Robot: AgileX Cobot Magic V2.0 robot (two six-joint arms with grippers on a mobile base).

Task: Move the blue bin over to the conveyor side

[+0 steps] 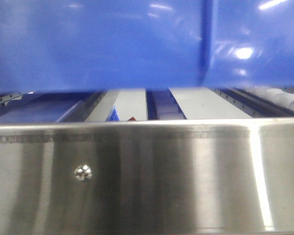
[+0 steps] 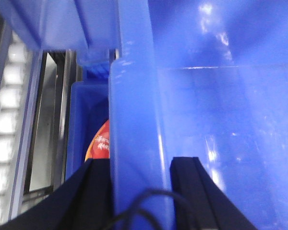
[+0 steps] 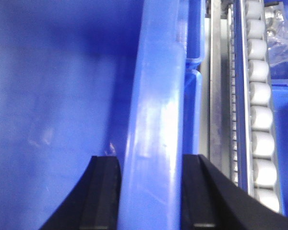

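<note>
Blue plastic is filling the upper half of the front view: the blue bin point(image 1: 98, 44) is hanging clear above a brushed steel panel point(image 1: 186, 176), with pale lanes and white rollers point(image 1: 284, 98) showing through the gap beneath it. No dark belt is showing, so the conveyor side is lying out of sight.

In the left wrist view, the left pincer point(image 2: 139, 162) is clamping the bin's thick rim, one black finger inside the wall and one outside. A second blue crate point(image 2: 86, 110) holding a red-orange packet point(image 2: 100, 143) is sitting below.

In the right wrist view, the right pincer point(image 3: 151, 160) is clamping the rim likewise, with a roller track point(image 3: 259, 96) running beside it.

Carrying it well is, I judge, calling for both arms travelling level and together, so the rim is neither twisting nor slipping.
</note>
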